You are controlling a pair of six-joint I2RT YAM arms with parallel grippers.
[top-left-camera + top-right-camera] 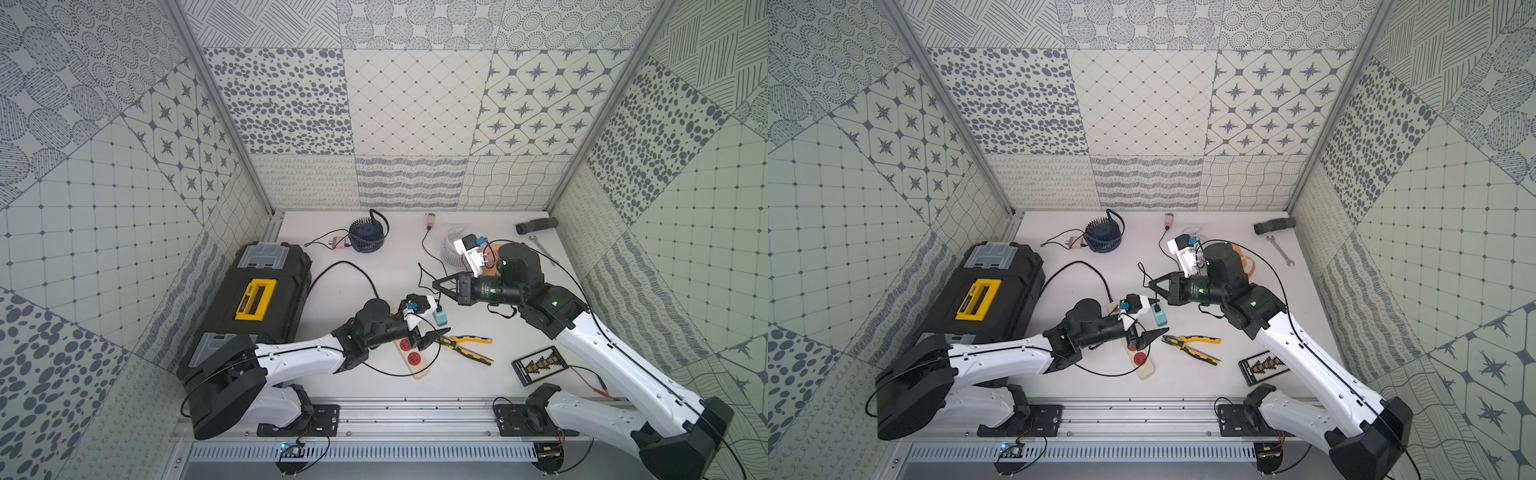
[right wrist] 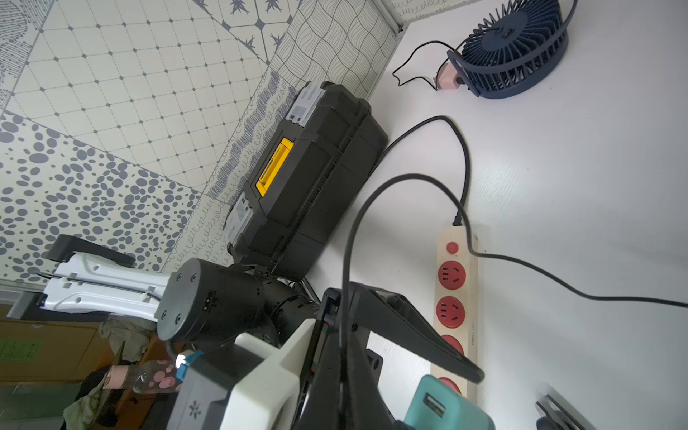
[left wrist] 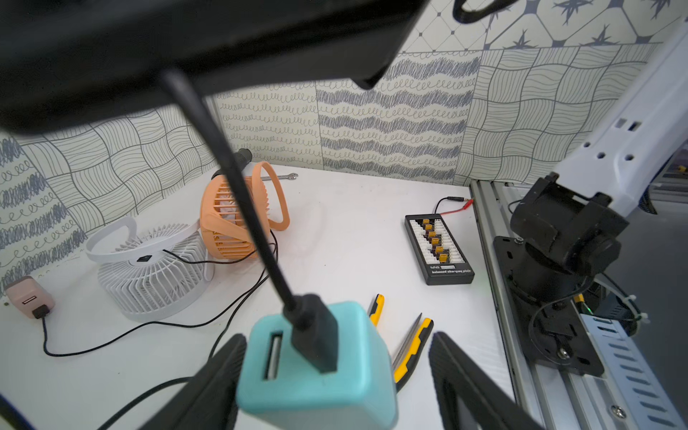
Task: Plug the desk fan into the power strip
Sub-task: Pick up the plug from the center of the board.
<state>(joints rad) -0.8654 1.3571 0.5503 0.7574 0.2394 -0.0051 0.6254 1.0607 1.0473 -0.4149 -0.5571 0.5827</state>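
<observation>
Finding one: your left gripper [image 3: 338, 338] stands partly open astride the teal block-shaped USB wall adapter [image 3: 350, 391]. One finger lies against the adapter's side and the other stands off with a clear gap, so nothing is clamped. Your right gripper [image 1: 436, 286] is closed on the thin black USB cable [image 3: 238, 186] that rises from the adapter. Whether that cable serves the white round grille fan [image 3: 149, 271] or the orange plastic fan [image 3: 227, 223] cannot be traced.

Finding two: the long cream plastic power strip with round red sockets [image 2: 453, 293] lies flat on the white table beneath your left gripper. Its long axis runs from the front rail away toward the dark blue fan, with the switch and cord at the far end. In both top views the adapter shows just beside the strip, on the side away from the toolbox. Its pins are hidden, so I cannot tell whether it hangs or stands.

Judgement: the adapter needs a short sideways shift toward the toolbox, then a straight push down. Your left arm is the nearer.

Clearances: the yellow-handled pliers [image 1: 467, 347] lie near on the open side, and the strip's near end sits close to the rail.
</observation>
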